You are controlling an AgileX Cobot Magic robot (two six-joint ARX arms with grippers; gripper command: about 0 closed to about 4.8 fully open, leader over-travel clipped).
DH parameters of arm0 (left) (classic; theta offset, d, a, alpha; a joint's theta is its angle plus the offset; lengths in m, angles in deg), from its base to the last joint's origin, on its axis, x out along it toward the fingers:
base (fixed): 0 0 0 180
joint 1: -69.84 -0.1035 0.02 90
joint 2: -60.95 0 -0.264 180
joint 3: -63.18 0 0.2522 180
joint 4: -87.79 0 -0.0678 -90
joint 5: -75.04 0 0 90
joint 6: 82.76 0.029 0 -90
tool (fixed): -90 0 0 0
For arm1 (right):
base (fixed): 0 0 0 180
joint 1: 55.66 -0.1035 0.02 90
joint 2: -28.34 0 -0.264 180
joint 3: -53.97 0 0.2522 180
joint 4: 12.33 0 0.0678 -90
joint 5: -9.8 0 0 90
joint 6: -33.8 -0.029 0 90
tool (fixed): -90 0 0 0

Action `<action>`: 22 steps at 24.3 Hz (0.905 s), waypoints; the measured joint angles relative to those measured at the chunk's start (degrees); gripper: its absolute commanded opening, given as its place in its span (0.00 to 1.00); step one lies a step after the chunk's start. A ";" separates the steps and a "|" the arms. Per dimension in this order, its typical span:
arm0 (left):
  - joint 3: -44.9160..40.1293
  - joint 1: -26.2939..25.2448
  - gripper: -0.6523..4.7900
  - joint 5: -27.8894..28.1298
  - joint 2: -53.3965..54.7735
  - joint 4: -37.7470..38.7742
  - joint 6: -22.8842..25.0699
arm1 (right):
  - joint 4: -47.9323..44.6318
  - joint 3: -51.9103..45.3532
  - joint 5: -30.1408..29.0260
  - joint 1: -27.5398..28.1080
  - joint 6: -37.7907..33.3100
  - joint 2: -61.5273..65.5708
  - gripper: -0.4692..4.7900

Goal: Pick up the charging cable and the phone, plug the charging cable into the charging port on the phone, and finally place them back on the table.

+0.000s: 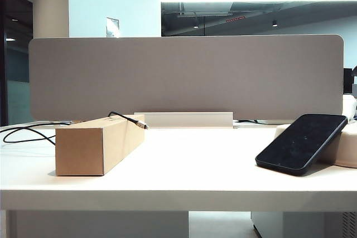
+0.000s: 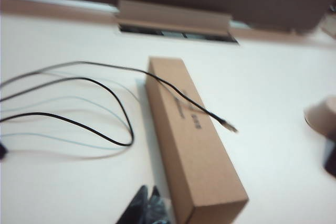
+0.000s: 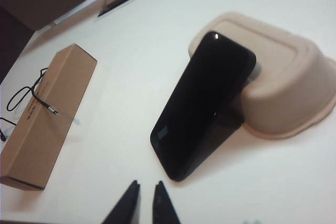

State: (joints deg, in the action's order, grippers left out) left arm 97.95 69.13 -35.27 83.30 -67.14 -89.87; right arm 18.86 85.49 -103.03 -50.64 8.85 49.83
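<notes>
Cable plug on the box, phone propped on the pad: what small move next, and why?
Probably lower the left gripper toward the cable near its plug, opening first. The plug overhangs the box untouched, the left gripper looks shut, and the right gripper, barely parted, hangs short of the phone.

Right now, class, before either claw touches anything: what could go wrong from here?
1. The phone leans tilted against the cream pad; a nudge from the right claw, nearest it, might slide it flat.
2. The charging cable merely drapes over the cardboard box, plug overhanging; the left claw could knock it off the box.
</notes>
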 measured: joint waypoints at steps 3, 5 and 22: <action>3.96 0.02 0.11 -2.21 7.91 0.09 0.92 | -0.31 0.02 -1.03 0.00 -1.73 4.52 0.38; 5.84 0.13 0.11 -2.54 10.73 0.26 1.05 | -0.52 0.02 -1.42 0.00 -2.10 6.29 0.50; 18.84 7.87 0.11 -2.56 27.10 2.27 8.44 | -17.09 0.09 -7.50 0.00 -11.39 29.88 0.81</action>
State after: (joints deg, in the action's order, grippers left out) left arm 116.79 77.00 -37.83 110.40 -64.87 -81.43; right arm 1.77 85.58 -110.52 -50.64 -2.54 79.71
